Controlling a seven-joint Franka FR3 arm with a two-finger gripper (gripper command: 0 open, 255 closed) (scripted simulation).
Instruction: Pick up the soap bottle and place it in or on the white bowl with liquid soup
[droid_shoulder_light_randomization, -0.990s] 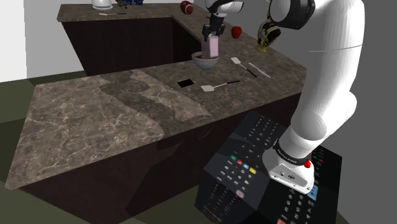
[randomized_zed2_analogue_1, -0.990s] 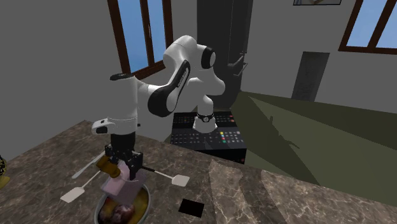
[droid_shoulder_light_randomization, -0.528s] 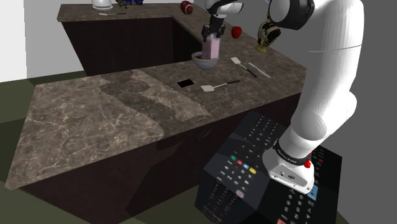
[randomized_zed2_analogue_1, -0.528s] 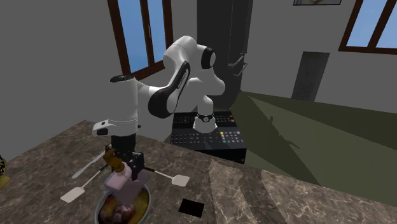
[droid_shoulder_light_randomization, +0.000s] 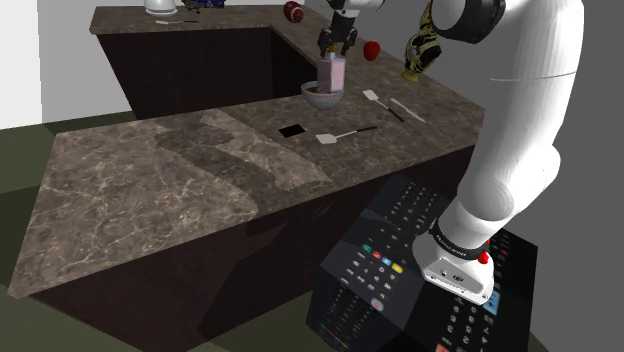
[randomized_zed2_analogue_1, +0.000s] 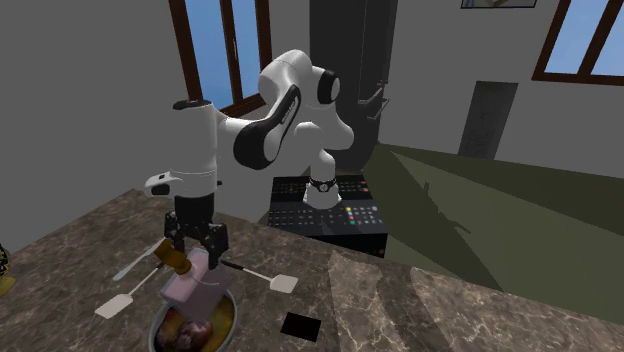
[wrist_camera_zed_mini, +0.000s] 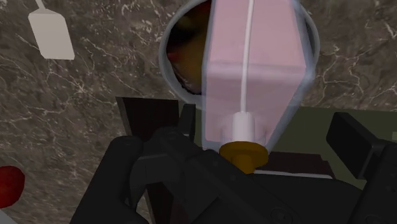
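Note:
The pink soap bottle (droid_shoulder_light_randomization: 334, 74) with a brown pump (randomized_zed2_analogue_1: 173, 260) stands tilted in the white bowl (droid_shoulder_light_randomization: 322, 97), which holds dark reddish contents. My black gripper (droid_shoulder_light_randomization: 336, 44) hangs just above the bottle's top, open. In the second exterior view the gripper (randomized_zed2_analogue_1: 195, 245) has its fingers spread on either side of the pump and apart from the bottle (randomized_zed2_analogue_1: 188, 287). In the wrist view the bottle (wrist_camera_zed_mini: 251, 70) rises out of the bowl (wrist_camera_zed_mini: 167, 60), and one of the fingers (wrist_camera_zed_mini: 356, 143) stands well off to its side.
Two white spatulas (droid_shoulder_light_randomization: 342, 134) (droid_shoulder_light_randomization: 385, 103) lie on the marble counter (droid_shoulder_light_randomization: 150, 180) near the bowl. A square black hole (droid_shoulder_light_randomization: 293, 130) sits in the counter. A red apple (droid_shoulder_light_randomization: 371, 49) and a dark-and-gold ornament (droid_shoulder_light_randomization: 420, 50) stand behind. The stand (droid_shoulder_light_randomization: 400, 270) is at the lower right.
The gripper was shut on the bottle and has opened, let it go and risen a little. The bottle stays in the bowl.

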